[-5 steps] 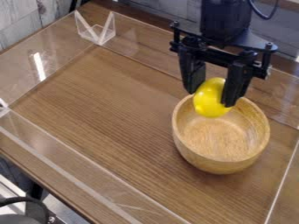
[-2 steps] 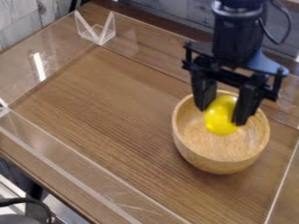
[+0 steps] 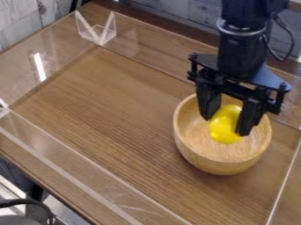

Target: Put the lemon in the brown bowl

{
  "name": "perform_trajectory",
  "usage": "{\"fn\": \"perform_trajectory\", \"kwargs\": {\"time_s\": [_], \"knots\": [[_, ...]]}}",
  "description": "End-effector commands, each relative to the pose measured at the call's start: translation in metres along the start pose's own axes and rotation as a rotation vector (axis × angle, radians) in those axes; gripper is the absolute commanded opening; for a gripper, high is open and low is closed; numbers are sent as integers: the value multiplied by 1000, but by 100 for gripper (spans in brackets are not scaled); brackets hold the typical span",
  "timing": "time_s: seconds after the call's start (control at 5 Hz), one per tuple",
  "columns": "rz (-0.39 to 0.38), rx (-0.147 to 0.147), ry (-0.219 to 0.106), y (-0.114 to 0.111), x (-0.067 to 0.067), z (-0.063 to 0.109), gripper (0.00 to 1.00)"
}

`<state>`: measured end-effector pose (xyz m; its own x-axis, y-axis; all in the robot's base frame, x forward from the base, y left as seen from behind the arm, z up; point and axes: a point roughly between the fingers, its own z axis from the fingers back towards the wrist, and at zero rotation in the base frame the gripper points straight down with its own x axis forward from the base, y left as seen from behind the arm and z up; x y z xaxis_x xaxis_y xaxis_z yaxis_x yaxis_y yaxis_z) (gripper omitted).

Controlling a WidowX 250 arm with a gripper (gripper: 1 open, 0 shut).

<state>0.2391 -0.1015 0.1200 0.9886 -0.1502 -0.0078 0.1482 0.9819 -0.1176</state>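
Bright yellow, smooth oval lemon (image 3: 224, 128): I have it pinched between the fingers of my black robot gripper (image 3: 228, 121), over the inside of the large round light-brown wooden bowl (image 3: 217, 160). Fingers are pressed in on it from both sides, one on its left and one on its right as my camera sees it. Can't tell from this angle whether the lemon touches the bowl's inner surface or hangs just above it.

My arm comes in from the top of the view, black housing and a loose black cable (image 3: 281, 31) above the fingers. The gripper covers part of the bowl's far rim; near rim and most of the inside wall show fine. Bowl is upright on the brown wood-grain tabletop (image 3: 94, 110), right of centre in my view.

Far left of the bowl, well apart from it, a small clear angular object (image 3: 98, 30) with white edges sits near the back of the table. Can't say what it is. Bottom left corner has some dark equipment with a black cable loop (image 3: 26, 204), cut off by the frame edge.
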Motion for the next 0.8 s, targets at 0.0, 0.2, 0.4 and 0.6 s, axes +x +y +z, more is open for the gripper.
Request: {"fn": "perform_trajectory", "kwargs": {"time_s": [0.0,0.2,0.4,0.6], "knots": [[-17,-1,-36,-2,4,6,0],[-20,0,-42,0,5,6,0],[-23,1,-47,1,5,5,0],[-26,3,-52,2,6,5,0]]}}
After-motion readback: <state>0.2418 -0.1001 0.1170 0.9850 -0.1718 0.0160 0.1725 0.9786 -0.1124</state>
